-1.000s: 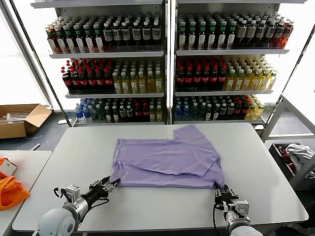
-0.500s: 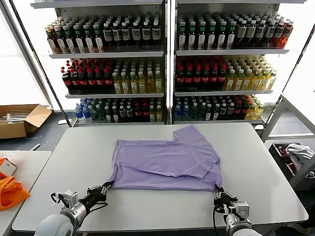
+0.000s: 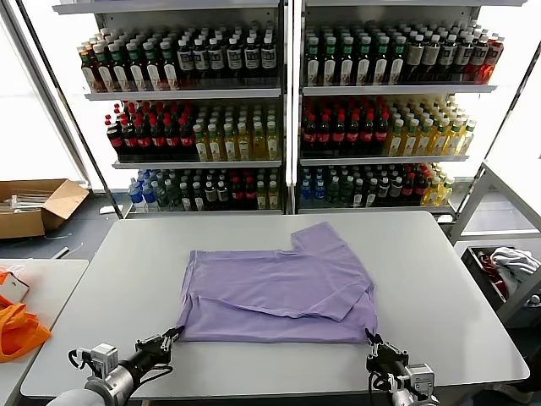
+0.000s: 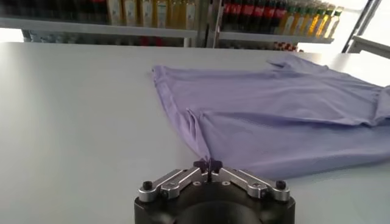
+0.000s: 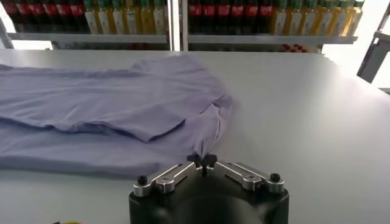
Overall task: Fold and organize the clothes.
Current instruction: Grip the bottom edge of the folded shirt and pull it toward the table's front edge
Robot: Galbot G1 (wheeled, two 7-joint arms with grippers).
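Note:
The lavender T-shirt (image 3: 279,288) lies folded and flat on the grey table (image 3: 439,279), plain side up, one sleeve pointing to the far side. My left gripper (image 3: 172,334) is shut on the shirt's near left corner short of the table's front edge; the left wrist view shows its tips (image 4: 208,164) pinching the fabric (image 4: 274,115). My right gripper (image 3: 372,338) is shut on the near right corner; the right wrist view shows its tips (image 5: 202,161) pinching the cloth (image 5: 109,109).
Shelves of bottles (image 3: 287,110) stand behind the table. A side table at the left holds orange fabric (image 3: 19,330). A cardboard box (image 3: 34,203) sits on the floor at the left, and a bin with cloths (image 3: 507,266) stands at the right.
Both grippers have pulled back toward the table's near edge, dragging the shirt with them. The shirt has slid nearer and slightly left.

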